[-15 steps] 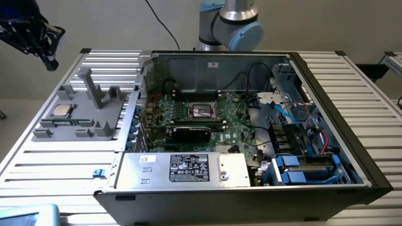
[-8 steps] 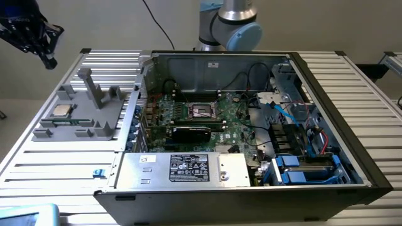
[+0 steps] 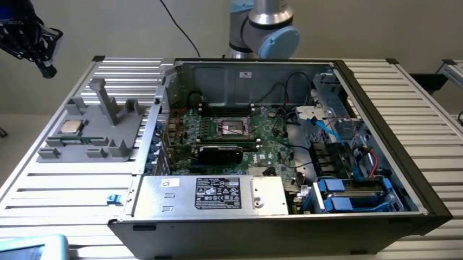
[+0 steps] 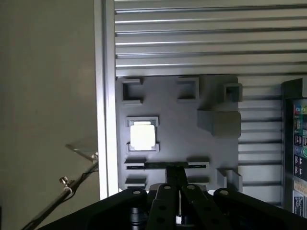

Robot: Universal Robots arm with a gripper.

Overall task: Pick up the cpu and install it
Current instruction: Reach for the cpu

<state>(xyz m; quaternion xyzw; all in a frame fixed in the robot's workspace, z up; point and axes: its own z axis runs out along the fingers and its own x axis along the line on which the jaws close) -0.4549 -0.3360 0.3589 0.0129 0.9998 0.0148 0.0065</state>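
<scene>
- A labelled power supply (image 3: 217, 193) is sitting at the near edge of the open computer case (image 3: 391, 162) on the slatted desk (image 3: 65, 189).
- Behind it, the dark socket (image 3: 233, 128) is lying on the motherboard (image 3: 278, 143).
- The cpu (image 3: 70, 127) is resting in a recess of the grey holder (image 3: 108, 143), beside the case on the exterior view's left.
- The pincer (image 3: 45, 64) is hanging in the air above the holder, well apart from the cpu, fingers pressed together on nothing.

Matte black gripper (image 4: 176, 169) had slim fingers (image 4: 172, 178); linkage bars (image 4: 158, 211) behind fingers bore round pivot screws (image 4: 136, 192). Arm joint (image 3: 269, 33) was silver, with pale blue cap.
</scene>
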